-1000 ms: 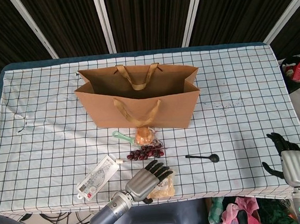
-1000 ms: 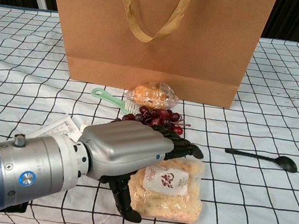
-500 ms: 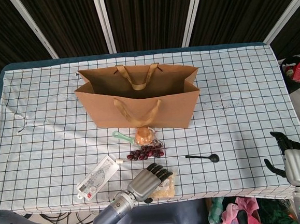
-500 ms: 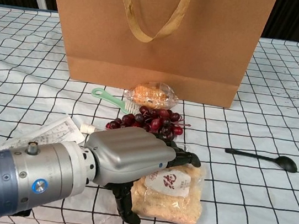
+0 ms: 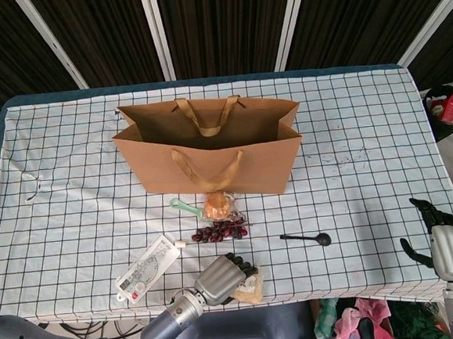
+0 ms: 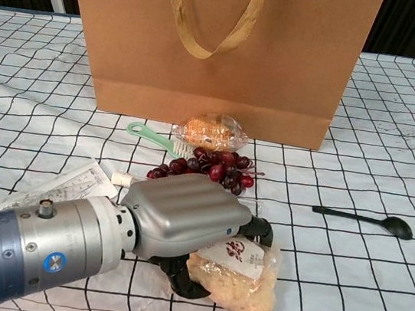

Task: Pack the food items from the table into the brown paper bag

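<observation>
Two hands of mine show, but the biggest thing before me is the bench point(image 5: 364, 127), draped in a white cloth with a dark grid and filling most of the head view. On it, upper centre of the frame, stands the brown paper bag point(image 5: 210, 159), upright, mouth open, its tan handles arching over the rim.

My left hand point(image 6: 178, 225) fills the lower left of the chest view, fingers curled around the snack packet point(image 6: 237, 272) and clasping it from above; the packet's near end is tilted up off the cloth. In the head view this pair sits at the bottom centre, near the bench's front edge. My right hand point(image 5: 444, 239) hangs at the lower right of the head view, off the bench's corner, fingers loose and apart, holding nothing.

Left of my left hand lies a flat white printed pouch point(image 5: 146, 268). Just in front of the bag lies a clear-wrapped orange bun point(image 6: 211, 131), with a bunch of dark red grapes point(image 6: 210, 167) touching its near side. A green brush point(image 6: 152, 138) lies beside the bun, to its left. A black spoon point(image 6: 364, 220) lies apart at centre right.
</observation>
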Controlling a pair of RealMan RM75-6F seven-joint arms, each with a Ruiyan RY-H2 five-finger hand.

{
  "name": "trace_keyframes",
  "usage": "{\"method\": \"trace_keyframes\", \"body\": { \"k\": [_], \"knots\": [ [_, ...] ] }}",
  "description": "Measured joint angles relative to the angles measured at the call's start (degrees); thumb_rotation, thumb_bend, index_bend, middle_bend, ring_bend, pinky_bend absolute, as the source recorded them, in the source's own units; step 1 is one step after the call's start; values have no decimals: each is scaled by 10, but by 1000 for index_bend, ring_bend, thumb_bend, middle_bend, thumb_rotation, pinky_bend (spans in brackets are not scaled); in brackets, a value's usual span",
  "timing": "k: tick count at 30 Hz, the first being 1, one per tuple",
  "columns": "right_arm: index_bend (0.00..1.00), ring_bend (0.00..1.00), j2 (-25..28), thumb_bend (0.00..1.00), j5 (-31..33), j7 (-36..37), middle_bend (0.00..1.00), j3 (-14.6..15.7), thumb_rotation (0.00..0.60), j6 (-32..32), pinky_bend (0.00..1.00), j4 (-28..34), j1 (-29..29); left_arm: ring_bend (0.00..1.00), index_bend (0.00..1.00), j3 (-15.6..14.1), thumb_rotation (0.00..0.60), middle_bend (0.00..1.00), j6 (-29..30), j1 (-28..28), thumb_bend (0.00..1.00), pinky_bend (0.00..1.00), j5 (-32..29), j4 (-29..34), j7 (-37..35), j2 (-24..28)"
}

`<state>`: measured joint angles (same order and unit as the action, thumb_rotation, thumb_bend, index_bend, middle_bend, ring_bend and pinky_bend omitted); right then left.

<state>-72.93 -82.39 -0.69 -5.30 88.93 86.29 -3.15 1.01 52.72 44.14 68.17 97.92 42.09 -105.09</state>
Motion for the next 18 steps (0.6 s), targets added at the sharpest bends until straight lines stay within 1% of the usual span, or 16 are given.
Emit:
{"method": "trace_keyframes", "body": {
  "k": [6, 10, 15, 18],
  "knots": [
    [189, 307, -2, 228, 1, -1, 207, -3, 600, -1, 298, -1, 1, 325, 328, -1, 600, 398, 10, -1, 314, 371, 39, -8, -36, 7],
    [189, 307, -2, 230, 1, 0, 208, -5, 600, 0, 298, -2, 2, 335, 337, 1, 600, 406, 16, -2, 314, 381, 62, 0, -70, 18],
    [191, 307, -4, 230, 2, -6, 209, -8, 600, 4, 298, -7, 3, 335, 335, 11, 600, 405, 20, -2, 314, 381, 85, 34, -115, 53],
    [191, 307, -4, 230, 4, -2, 210, -10, 600, 4, 298, -6, 4, 335, 333, 27, 600, 405, 28, -1, 314, 380, 99, 66, -137, 85]
  ]
}}
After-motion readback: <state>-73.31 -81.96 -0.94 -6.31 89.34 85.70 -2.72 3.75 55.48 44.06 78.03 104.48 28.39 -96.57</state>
